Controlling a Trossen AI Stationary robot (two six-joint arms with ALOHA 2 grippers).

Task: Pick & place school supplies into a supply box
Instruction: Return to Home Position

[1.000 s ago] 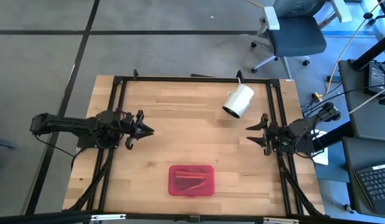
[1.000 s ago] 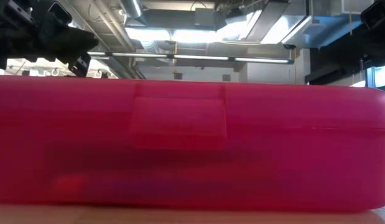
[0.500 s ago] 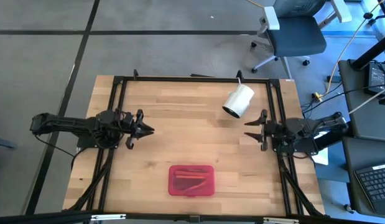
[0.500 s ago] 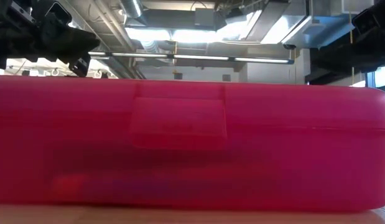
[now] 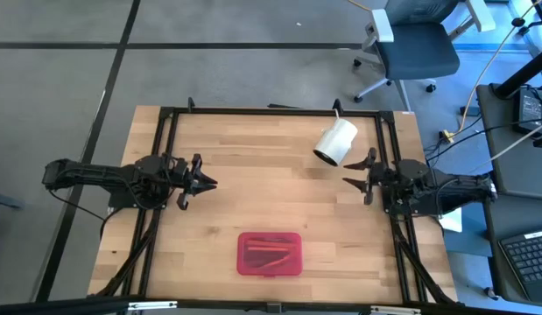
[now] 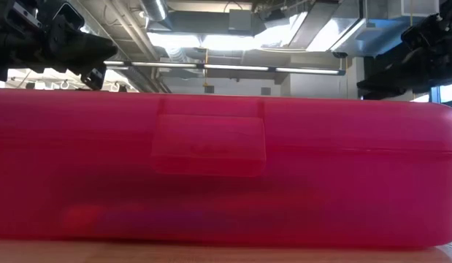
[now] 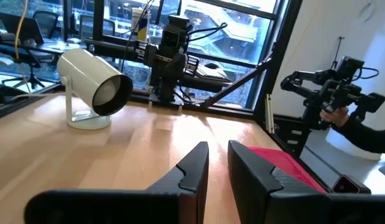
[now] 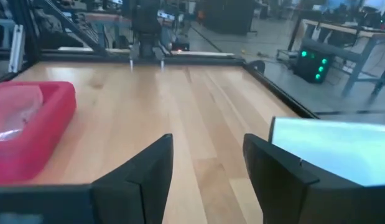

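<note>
The supply box [image 5: 270,253], a red translucent case, lies shut on the wooden table near the middle of its near edge; it fills the low view [image 6: 226,175]. School supplies show dimly through its lid as thin streaks [image 5: 265,255]. My left gripper [image 5: 211,183] hovers at the table's left, pointing right. Its fingers stand a narrow gap apart, with nothing between them [image 7: 218,149]. My right gripper [image 5: 349,179] hovers at the table's right, pointing left, open and empty [image 8: 208,146]. Neither is near the box.
A white cylinder [image 5: 335,143] on a small foot stands at the far right, just beyond my right gripper. A black frame [image 5: 271,111] runs round the tabletop. Bare wood [image 5: 279,188] lies between the two grippers. An office chair [image 5: 411,44] stands beyond the far edge.
My right arm has swung about its base and now lies straight across the table's right edge. Its gripper has gone a little toward the far edge and the white cylinder, rolling slightly and staying open. The box has kept still.
</note>
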